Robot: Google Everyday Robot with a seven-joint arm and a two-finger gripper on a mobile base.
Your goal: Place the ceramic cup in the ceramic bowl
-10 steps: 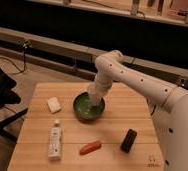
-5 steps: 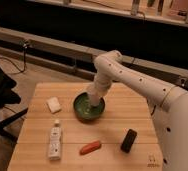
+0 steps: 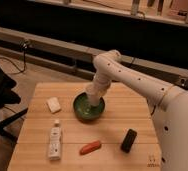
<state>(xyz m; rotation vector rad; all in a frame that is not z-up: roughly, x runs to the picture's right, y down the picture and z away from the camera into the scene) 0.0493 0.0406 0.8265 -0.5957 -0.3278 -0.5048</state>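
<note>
Gripper point(image 3: 93, 101) of mine is down inside the ceramic bowl point(image 3: 82, 114), mid-counter point(image 3: 122, 124). Honestly can't tell if it's wide, narrow or holding something. The ceramic cup blends into the pale gripper end down there, so its long axis and which way it points are a no-call. Versus half a second back, arm has shifted slightly left and bowl looks unchanged.

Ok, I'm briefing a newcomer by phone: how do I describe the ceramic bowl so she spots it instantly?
Find the wooden table; just behind its middle, the white arm's tool reaches down into the ceramic bowl. It is the only round dish there, glossy dark green, unlike the white block beside it and the black block nearer the front.
</note>
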